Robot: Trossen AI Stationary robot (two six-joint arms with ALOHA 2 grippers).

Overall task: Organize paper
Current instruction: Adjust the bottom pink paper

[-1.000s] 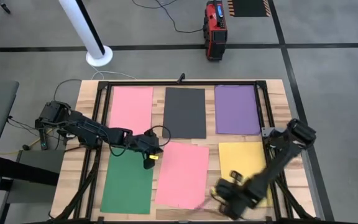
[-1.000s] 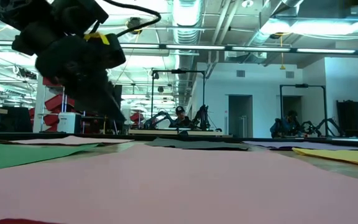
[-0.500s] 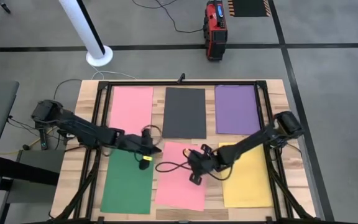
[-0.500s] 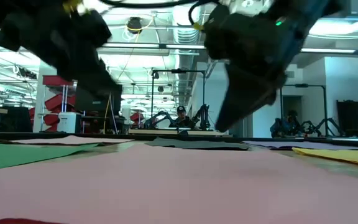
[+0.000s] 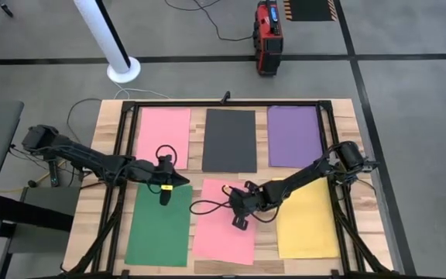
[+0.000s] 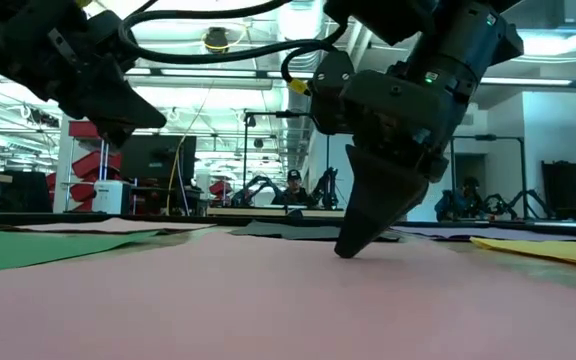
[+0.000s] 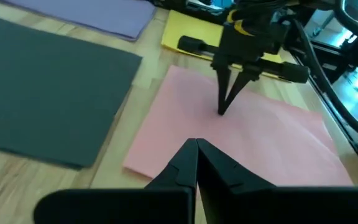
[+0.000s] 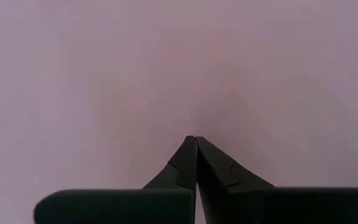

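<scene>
Six sheets of paper lie flat on the table: pink point(image 5: 163, 136), dark grey point(image 5: 231, 139) and purple point(image 5: 295, 136) in the far row, green point(image 5: 159, 226), a second pink point(image 5: 224, 229) and yellow point(image 5: 310, 225) in the near row. My right gripper point(image 5: 239, 219) is shut, its tips down on the near pink sheet point(image 6: 268, 290). My left gripper point(image 5: 173, 186) is shut and hangs above the table point(image 6: 153, 118) between the green sheet's far edge and the near pink sheet, touching nothing. My right gripper presses its shut fingertips point(image 7: 221, 111) down on the near pink sheet, about at its middle point(image 8: 194, 118). The fingers come from above, slanting from the table's right side. The sheet lies flat on the table under them.
A black frame point(image 5: 231, 105) runs round the table's edge. Cables loop off both wrists over the near pink sheet point(image 5: 207, 208) and the far pink sheet point(image 5: 163, 153). A red box point(image 5: 268, 35) and a white post point(image 5: 111, 43) stand on the floor beyond the far edge.
My right gripper has swung from the table's near edge, between the near pink and yellow sheets, toward the left, over the near pink sheet, and gone down until its shut tips stand on it. My left gripper has drawn back toward the table's left edge.
</scene>
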